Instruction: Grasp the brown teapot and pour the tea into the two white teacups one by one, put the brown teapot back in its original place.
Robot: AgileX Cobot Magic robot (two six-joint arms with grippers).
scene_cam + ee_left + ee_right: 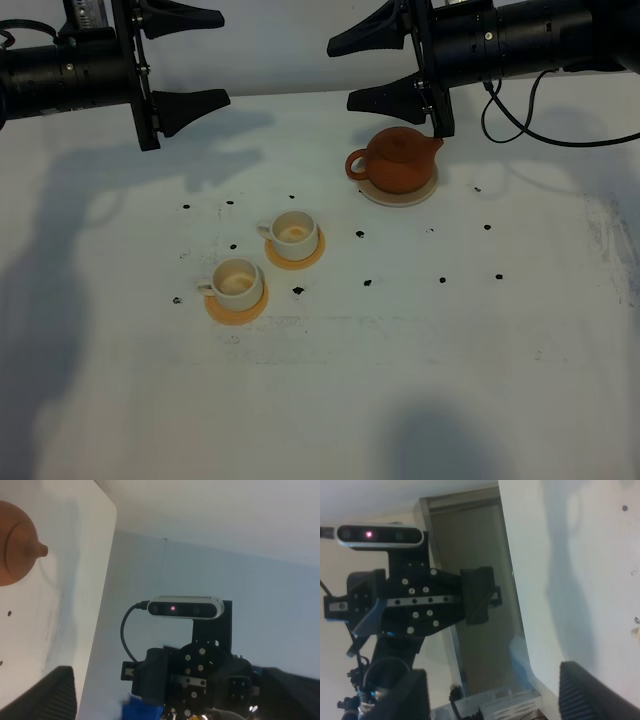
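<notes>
The round reddish-brown clay teapot (400, 160) sits on the flat pale beige coaster disc (402, 198), near the right gripper (342, 72), whose jaws are spread wide and empty, while the left gripper (208, 60), spread likewise, hangs well apart from it.

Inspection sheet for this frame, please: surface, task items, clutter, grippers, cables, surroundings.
Surface: white table, scattered with small black marks and faint scuffs.
Job's things: the brown teapot is upright with its lid on, on the beige coaster. The two white teacups are upright, each on one of the orange coasters. Their insides look pale tan; cannot tell if they are filled.
Clutter: nothing seen.
Grippers: the left gripper and right gripper are both open and hold nothing. They face each other over the table's far edge.
Cables: a black cable loops from the right arm.
Surroundings: plain pale wall.
</notes>
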